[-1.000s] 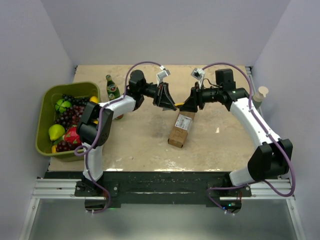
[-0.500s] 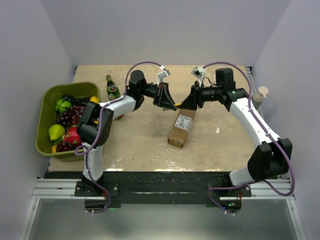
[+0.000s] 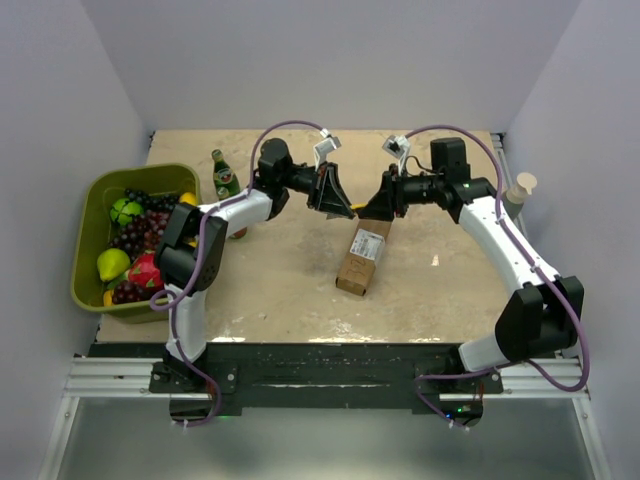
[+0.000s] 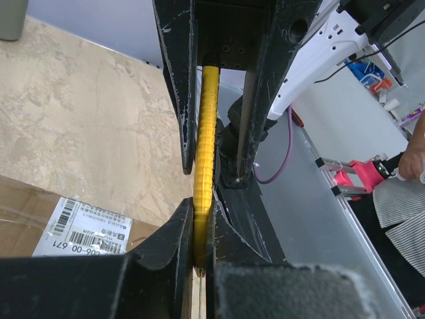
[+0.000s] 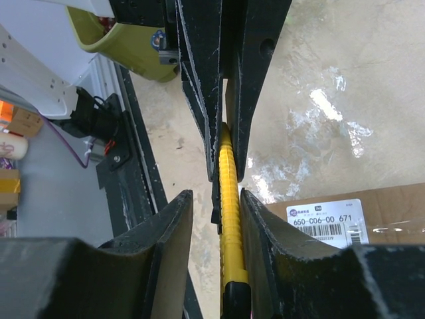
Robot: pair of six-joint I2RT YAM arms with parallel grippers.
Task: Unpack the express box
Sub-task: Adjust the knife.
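Observation:
The express box [image 3: 362,258] lies on the table near the middle, a brown carton with its white label [image 3: 370,240] facing up; it also shows as the box [image 4: 26,212] and the box [image 5: 378,212]. Just behind it both grippers meet tip to tip above the table. My left gripper [image 3: 345,208] [image 4: 197,206] is shut on a slim yellow utility knife [image 4: 206,133] [image 5: 229,199]. My right gripper [image 3: 368,212] [image 5: 214,194] straddles the knife's other end: one finger lies against it, and a gap still shows at the other.
A green bin [image 3: 90,240] full of fruit stands at the left edge. A green bottle [image 3: 224,175] stands beside the left arm. A small beige cup [image 3: 523,185] sits at the right wall. Walls close in on three sides.
My right gripper's jaws have narrowed around the knife. Both arms and the box have stayed put.

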